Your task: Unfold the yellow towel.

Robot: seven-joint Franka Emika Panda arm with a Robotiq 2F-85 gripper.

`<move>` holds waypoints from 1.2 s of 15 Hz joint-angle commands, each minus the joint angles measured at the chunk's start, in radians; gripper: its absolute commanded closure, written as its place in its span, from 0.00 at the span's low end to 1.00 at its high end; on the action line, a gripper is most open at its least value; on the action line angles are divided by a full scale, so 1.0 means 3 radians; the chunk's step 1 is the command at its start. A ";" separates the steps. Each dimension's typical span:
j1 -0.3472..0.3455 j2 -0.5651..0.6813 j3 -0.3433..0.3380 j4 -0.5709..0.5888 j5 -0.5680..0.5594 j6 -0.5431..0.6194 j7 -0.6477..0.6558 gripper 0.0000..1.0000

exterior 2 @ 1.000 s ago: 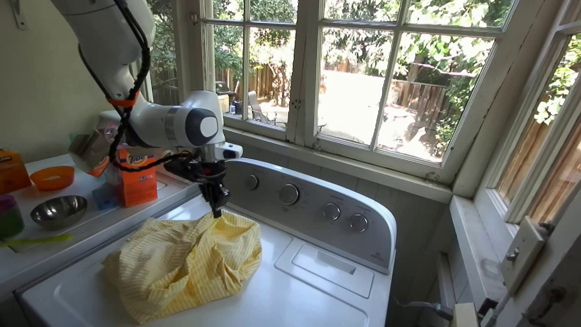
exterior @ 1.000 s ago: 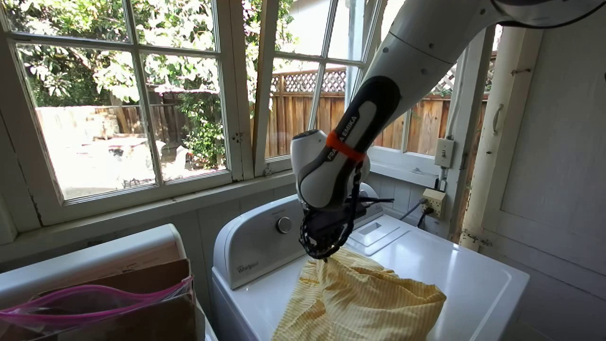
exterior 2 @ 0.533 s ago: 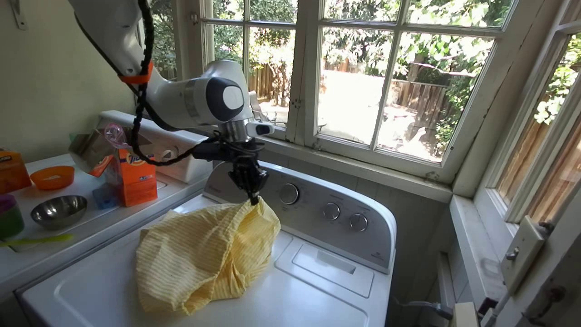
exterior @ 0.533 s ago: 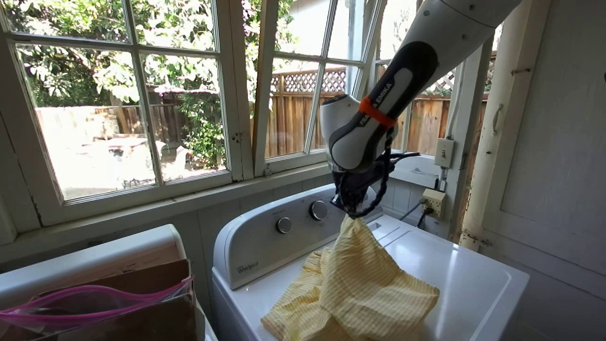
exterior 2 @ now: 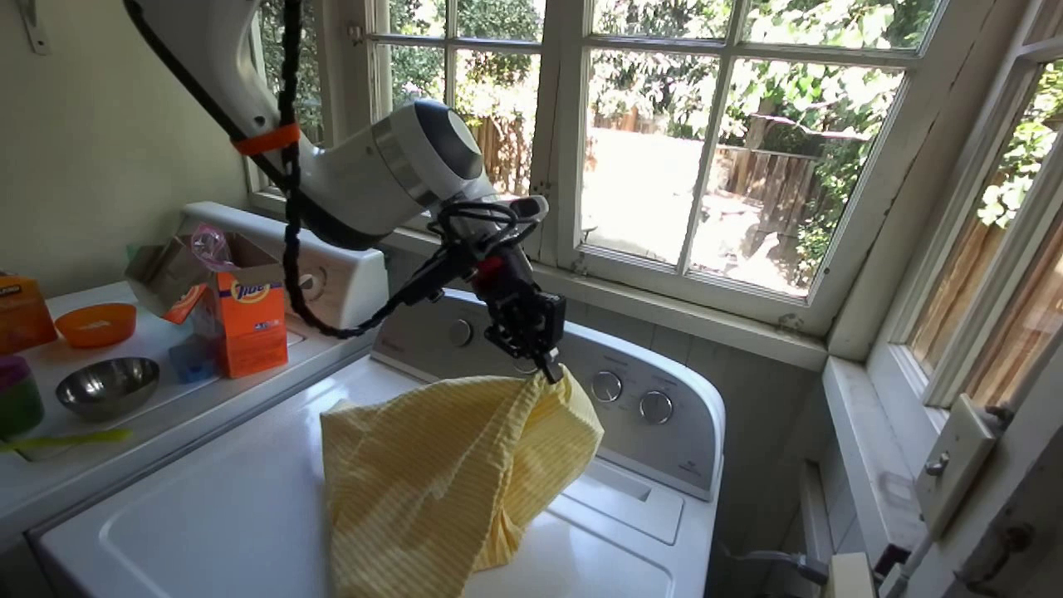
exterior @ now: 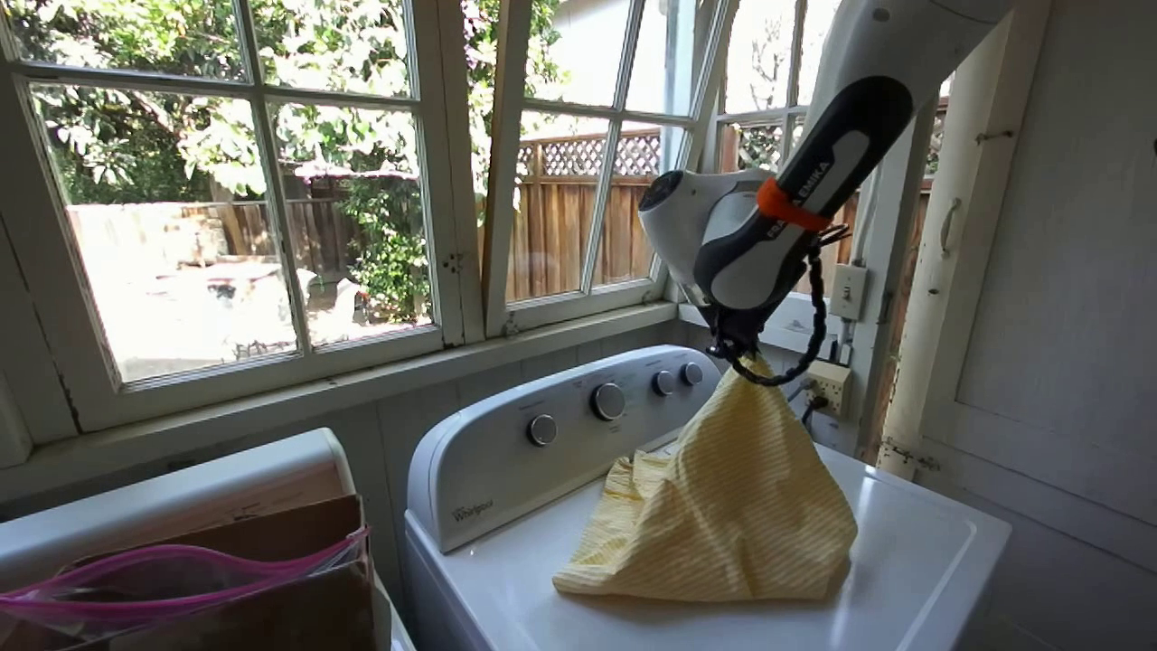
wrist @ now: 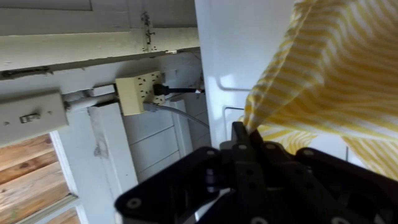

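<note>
yellow towel (exterior: 750, 506) raised at one point over a white washer (exterior: 922, 524). the hand (wrist: 247, 129) is closed tight, its two fingertips (wrist: 238, 130) pressed together on a gathered tip of the cloth, as the wrist view shows; a stitched hem leads to the pinch, and yellow and white stripes spread away from it. in an exterior view the towel forms a tall peak beneath the hand, its lower edge lying along the washer's top and a crumpled portion standing on the side toward the control panel (exterior: 578, 440) with its four knobs (exterior: 608, 400). in an exterior view the cloth slopes broadly away from the pinch, a deep hollow fold (exterior 2: 508, 527) opening beneath, and its lowest part runs past the view's edge. the towel is only partly spread. the arm (exterior: 845, 149), ringed by an orange band (exterior: 794, 208), slants down to the hand. on a second white appliance (exterior 2: 187, 419) beside the washer stand an orange tide box (exterior 2: 249, 328), a metal bowl (exterior 2: 108, 389), an orange bowl (exterior 2: 95, 325) and an opened cardboard box (exterior 2: 158, 282) with pink plastic (exterior 2: 210, 247) at its top. windows (exterior 2: 565, 149) rise behind the panel. the wrist view also takes in a light switch (wrist: 31, 118) and, near the washer's edge, a wall outlet (wrist: 129, 96) holding two plugs (wrist: 150, 106).
</note>
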 commanded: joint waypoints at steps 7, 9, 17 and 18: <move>-0.0298 0.0128 0.0203 0.0007 -0.0719 -0.0450 0.1567 1.00; -0.0385 0.0172 0.0234 0.0004 -0.0632 -0.0378 0.1756 1.00; -0.0589 0.0455 0.0305 -0.0159 -0.0452 0.0226 0.2260 0.73; -0.0588 0.0466 0.0304 -0.0182 -0.0490 0.0312 0.2283 0.71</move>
